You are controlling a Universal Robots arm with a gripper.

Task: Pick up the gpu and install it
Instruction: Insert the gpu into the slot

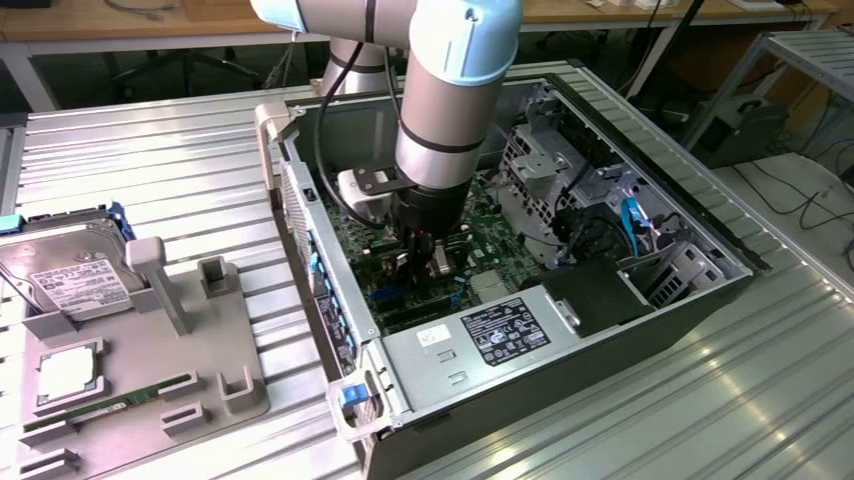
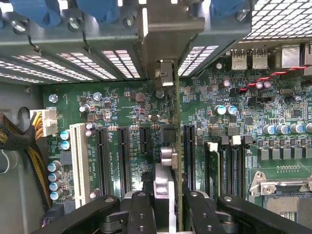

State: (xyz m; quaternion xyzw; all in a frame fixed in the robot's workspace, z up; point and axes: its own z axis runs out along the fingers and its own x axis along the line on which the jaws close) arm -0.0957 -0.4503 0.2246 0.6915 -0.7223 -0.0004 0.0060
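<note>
Wrist view: the gripper is clamped on the gpu, with a black finger pressed to each face of the card. The gpu stands on edge over the motherboard. Its silver end bracket reaches the perforated slot covers at the motherboard's rear edge. The card's thin green edge runs just beside a long black expansion slot on the motherboard. Whether it sits in any slot I cannot tell. A white slot lies farther across the motherboard, and the CPU socket sits at one corner of it.

From the exterior view, the arm reaches straight down over the motherboard, which lies in an open computer case. The gripper holds the gpu low over the board. A hard drive rests on a grey fixture, well apart from the motherboard toward the exterior view's left.
</note>
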